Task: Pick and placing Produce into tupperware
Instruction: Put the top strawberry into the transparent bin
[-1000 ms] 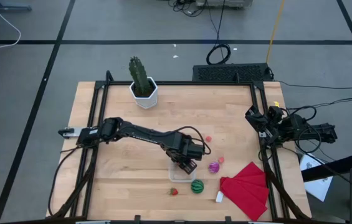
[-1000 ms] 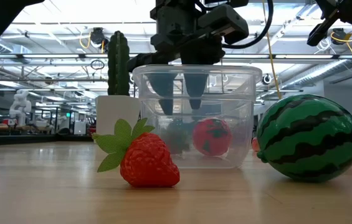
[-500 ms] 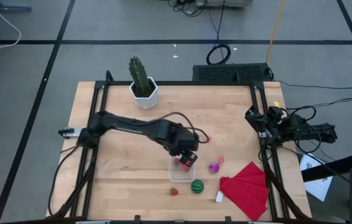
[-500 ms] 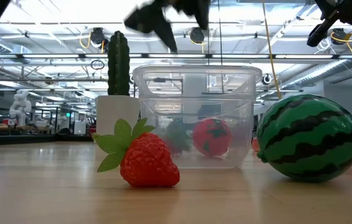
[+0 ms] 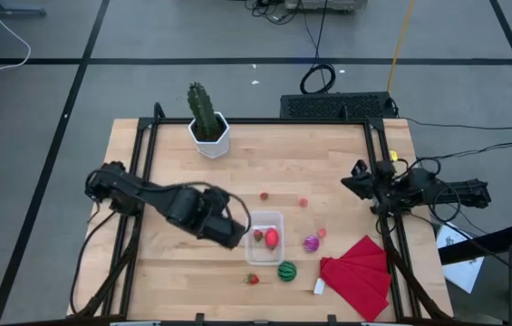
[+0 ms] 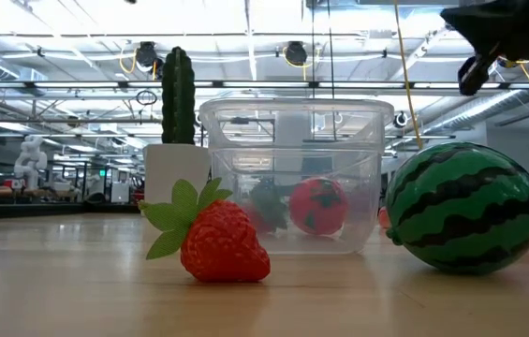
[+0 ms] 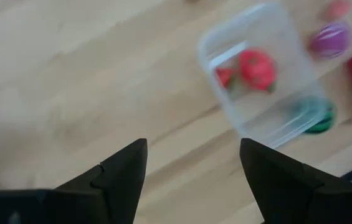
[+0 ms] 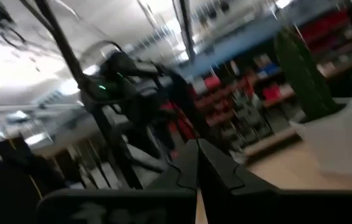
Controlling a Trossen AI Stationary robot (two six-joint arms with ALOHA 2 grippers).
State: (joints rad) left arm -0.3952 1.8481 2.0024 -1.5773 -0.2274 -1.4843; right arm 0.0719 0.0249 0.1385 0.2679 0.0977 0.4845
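Left pincer: fingers spread, nothing between them; it hangs over bare wood just beside the tupperware, on the side away from the red cloth.
Right pincer: fingers pressed together, empty, at the table's right edge, well apart from all produce.
Tupperware: clear tub, upright, lid off; in the left wrist view it sits ahead of the spread fingers, off to one side.
Contents, counted: 2 red pieces inside, a rounder tomato-like one and a smaller strawberry-like one, touching or nearly so.
Loose produce, counted: 6 on the wood, all beyond the tub from the left pincer or beside it. 1 strawberry and 1 green striped ball near the tub's front wall; 1 purple piece; 3 small red-pink bits.
Other items: 1 cactus in a white pot, 1 red cloth, 1 small white object at the cloth's corner.
Progress (judgement): 2 of 8 placed; next pick likely the strawberry or the ball.
Risk 1: the light tub may slide if a finger clips its wall on the reach across.
Risk 2: the striped ball may roll away under an off-centre pinch.
Risk 3: tiny bits may slip out of the fingers.
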